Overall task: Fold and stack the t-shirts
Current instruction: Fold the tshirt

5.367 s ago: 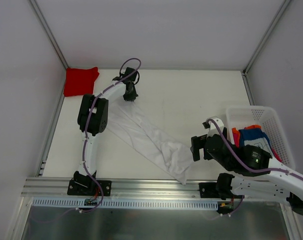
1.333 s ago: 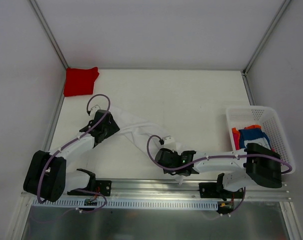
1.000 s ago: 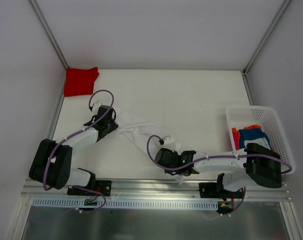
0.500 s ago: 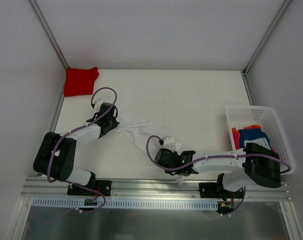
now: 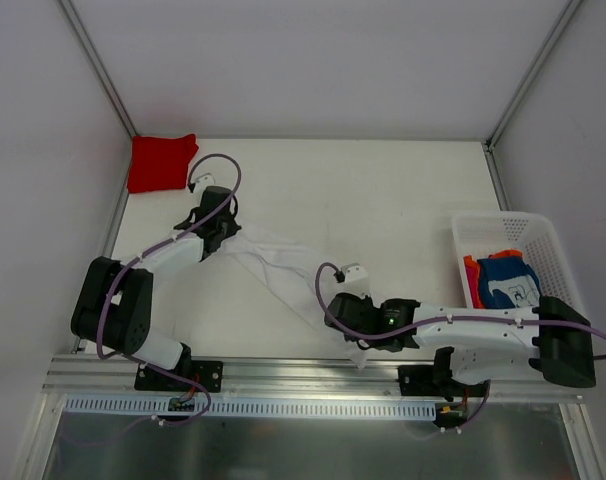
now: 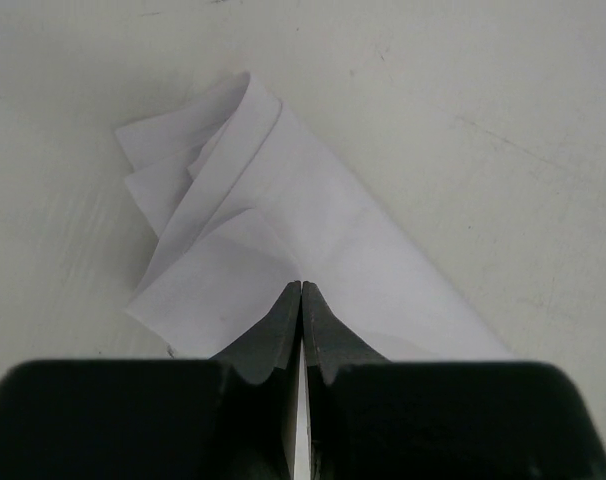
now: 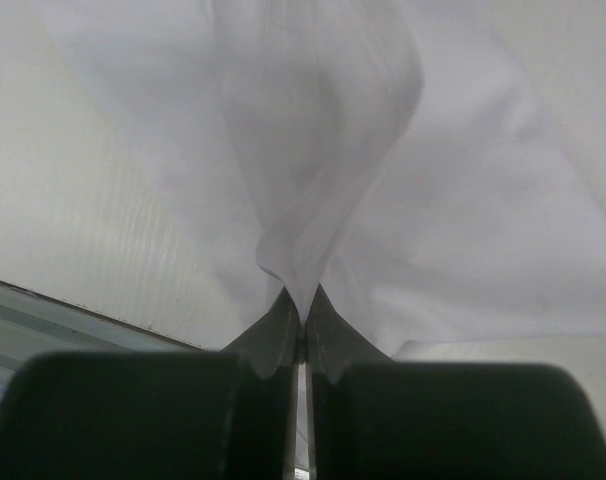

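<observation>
Basket of white mesh at right, holding blue printed t-shirt and orange-red t-shirt. Pinched tight on opposite ends of white t-shirt: left gripper, right gripper.

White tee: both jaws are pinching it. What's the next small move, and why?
Probably lift both ends slightly while drawing them apart. The left jaws are shut on the far end of the white tee and the right jaws on a bunched fold at its near end, while the cloth between lies creased on the table; light tension should smooth it.
</observation>
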Motion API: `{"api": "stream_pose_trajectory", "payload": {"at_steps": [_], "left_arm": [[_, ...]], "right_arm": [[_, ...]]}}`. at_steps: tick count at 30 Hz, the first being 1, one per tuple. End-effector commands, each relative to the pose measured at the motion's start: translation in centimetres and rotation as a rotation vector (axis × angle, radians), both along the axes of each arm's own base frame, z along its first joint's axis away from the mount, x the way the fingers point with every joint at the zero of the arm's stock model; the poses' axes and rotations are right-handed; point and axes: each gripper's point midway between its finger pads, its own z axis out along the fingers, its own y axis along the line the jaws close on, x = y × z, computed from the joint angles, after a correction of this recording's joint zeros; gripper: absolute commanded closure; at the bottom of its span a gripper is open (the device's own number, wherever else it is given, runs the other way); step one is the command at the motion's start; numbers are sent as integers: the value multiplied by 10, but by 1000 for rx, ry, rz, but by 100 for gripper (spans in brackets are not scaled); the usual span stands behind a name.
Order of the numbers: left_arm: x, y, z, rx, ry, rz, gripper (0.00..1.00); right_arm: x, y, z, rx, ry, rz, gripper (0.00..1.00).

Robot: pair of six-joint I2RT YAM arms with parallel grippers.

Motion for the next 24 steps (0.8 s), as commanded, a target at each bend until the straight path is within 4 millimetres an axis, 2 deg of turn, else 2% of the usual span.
{"api": "stream_pose_trajectory", "payload": {"at_steps": [1,12,15,18,22,24], "left_arm": [[16,2,16,40,-48,-6,100],[42,8,42,131,-109,-62,100],[58,10,50,136,-131,-90,100],[81,6,65,117,-167,-153,100],[123,-18,105,133,-254,-304,100],[130,-18,112,134,-273,-301,100]], "right_arm": [[7,-10,19,-1,-45,-29,99],[3,-26,24,-3,-46,-45,99],[0,-31,22,6,-34,-48,99],[-2,-34,18,14,-24,-48,99],[-2,-34,18,14,-28,-51,100],[-2,-33,18,12,-29,-49,99]]}}
